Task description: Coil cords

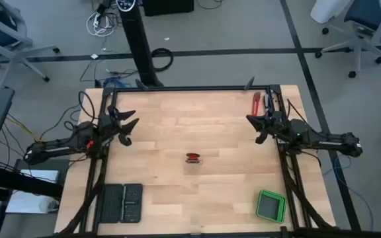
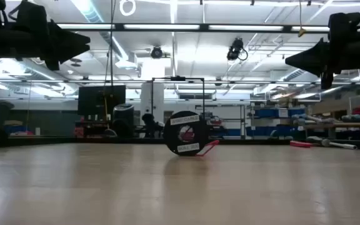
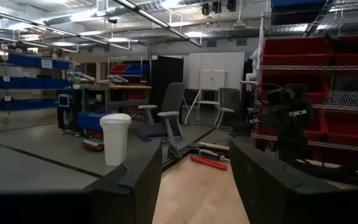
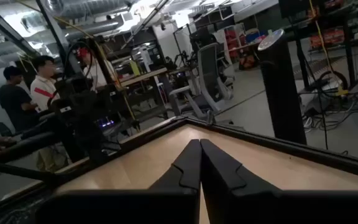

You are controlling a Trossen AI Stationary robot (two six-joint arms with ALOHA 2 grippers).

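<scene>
The cords (image 1: 193, 158) sit in the middle of the frame in the high view, wound into a tiny red bundle on the wooden table (image 1: 177, 119). Its longer side runs left to right. The left gripper (image 1: 128, 125), at the left, has its jaws partly open and holds nothing. The right gripper (image 1: 254, 123), at the right, has its jaws pressed together, empty.

The cords (image 1: 194, 158) are wound into 1 tiny red bundle on a dark round spool, set upright at the table's centre.
</scene>
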